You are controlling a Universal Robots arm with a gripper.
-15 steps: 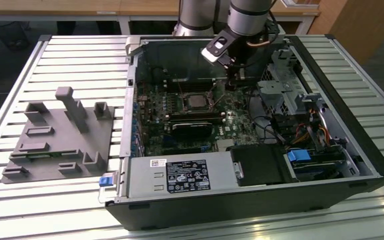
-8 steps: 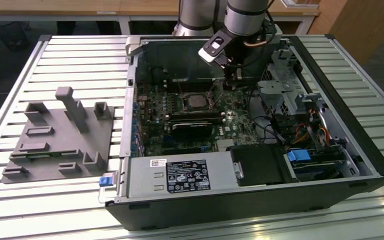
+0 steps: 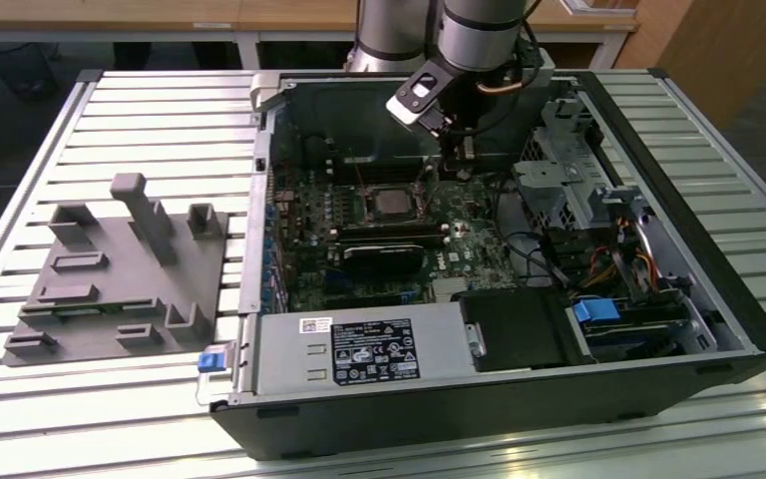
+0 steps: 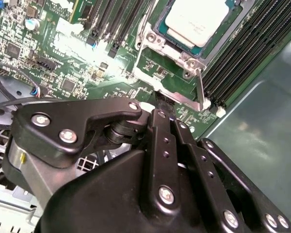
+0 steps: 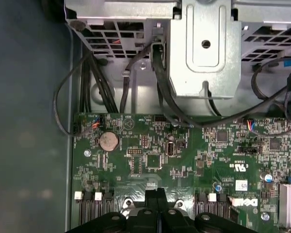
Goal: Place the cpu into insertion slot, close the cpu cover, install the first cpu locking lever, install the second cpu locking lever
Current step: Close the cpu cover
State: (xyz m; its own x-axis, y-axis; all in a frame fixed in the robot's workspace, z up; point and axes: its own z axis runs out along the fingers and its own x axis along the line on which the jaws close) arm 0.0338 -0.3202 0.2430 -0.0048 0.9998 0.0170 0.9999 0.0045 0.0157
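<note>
With the cpu (image 4: 196, 19) seated in the insertion slot (image 4: 182, 43), the tool (image 4: 160, 103), fingers closed together, should probably press the locking lever (image 4: 202, 86) slowly

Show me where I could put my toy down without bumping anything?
The slatted table is bare between the grey fixture and its far edge, and along the near edge in front of the computer case. Inside the case it is crowded: cables, and the gripper by the cpu.
</note>
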